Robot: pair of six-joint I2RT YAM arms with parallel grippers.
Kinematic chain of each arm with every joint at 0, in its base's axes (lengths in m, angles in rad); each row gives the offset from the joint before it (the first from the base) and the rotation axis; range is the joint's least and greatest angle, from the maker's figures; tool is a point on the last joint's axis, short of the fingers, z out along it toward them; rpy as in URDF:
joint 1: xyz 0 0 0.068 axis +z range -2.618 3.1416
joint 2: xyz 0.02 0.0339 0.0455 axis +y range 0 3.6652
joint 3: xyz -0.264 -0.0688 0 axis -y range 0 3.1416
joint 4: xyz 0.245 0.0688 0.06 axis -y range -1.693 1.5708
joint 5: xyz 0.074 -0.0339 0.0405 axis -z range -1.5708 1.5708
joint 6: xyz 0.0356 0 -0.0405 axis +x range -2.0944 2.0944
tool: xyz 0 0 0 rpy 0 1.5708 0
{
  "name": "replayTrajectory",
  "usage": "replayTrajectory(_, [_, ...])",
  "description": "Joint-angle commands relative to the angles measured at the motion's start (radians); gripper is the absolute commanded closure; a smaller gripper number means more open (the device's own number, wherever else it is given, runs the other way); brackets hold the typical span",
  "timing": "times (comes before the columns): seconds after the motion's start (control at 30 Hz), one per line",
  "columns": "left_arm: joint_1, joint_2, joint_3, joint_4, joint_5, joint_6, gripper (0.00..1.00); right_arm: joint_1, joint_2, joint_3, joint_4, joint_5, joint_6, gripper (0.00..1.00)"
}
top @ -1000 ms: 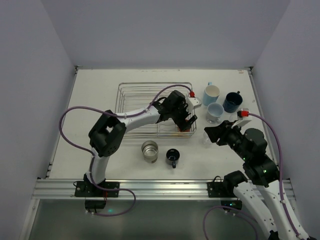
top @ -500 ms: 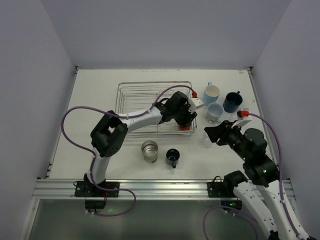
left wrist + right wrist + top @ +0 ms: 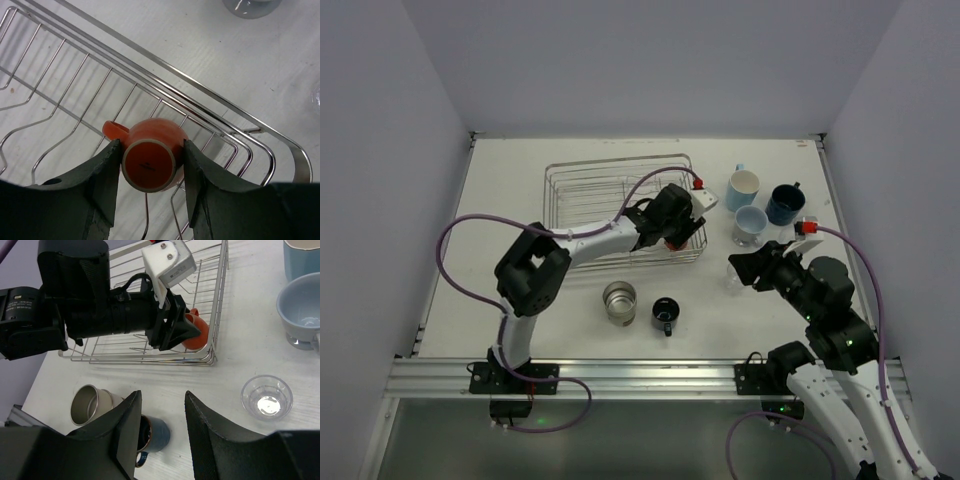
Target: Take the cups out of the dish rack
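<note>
One small orange cup [image 3: 148, 160] is the only cup in the dish rack [image 3: 618, 160], down in its near right corner against the wire wall. The left gripper [image 3: 150, 147] has it clamped between both black fingers, one on each side of the body. The cup's base faces the wrist camera and its handle sticks out to one side. Whether the cup touches the rack's floor wires I cannot tell.

Outside the rack, five more cups stand on the white table [image 3: 500, 200]. Three are grouped close together to the right of the rack: a light blue mug [image 3: 742, 186], a navy mug [image 3: 784, 203] beside it, and a smaller pale blue cup [image 3: 751, 222] just in front of them. Two sit in front of the rack: a metallic grey-brown cup [image 3: 619, 301] and a small dark blue cup [image 3: 665, 312], side by side and mouths up.

A clear glass [image 3: 266, 397] stands on the table off the rack's near right corner. The right gripper [image 3: 161, 395] hangs above the table near it, jaws spread and holding nothing.
</note>
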Motion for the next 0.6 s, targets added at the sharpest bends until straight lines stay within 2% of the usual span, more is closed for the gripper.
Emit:
replayTrajectory(0.0, [0.009,-0.111,-0.049,0.101,-0.069,-0.018,1.00,-0.001,-0.006,-0.015,0.012,-0.021,0.005,0.57])
replayTrajectory(0.4, [0.015,-0.199,-0.089,0.211,-0.105,-0.039,1.00,-0.001,0.004,-0.036,0.044,-0.061,0.028,0.57])
replayTrajectory(0.57, [0.037,-0.200,-0.072,0.214,-0.075,-0.100,1.00,-0.001,0.047,-0.099,0.199,-0.171,0.112,0.57])
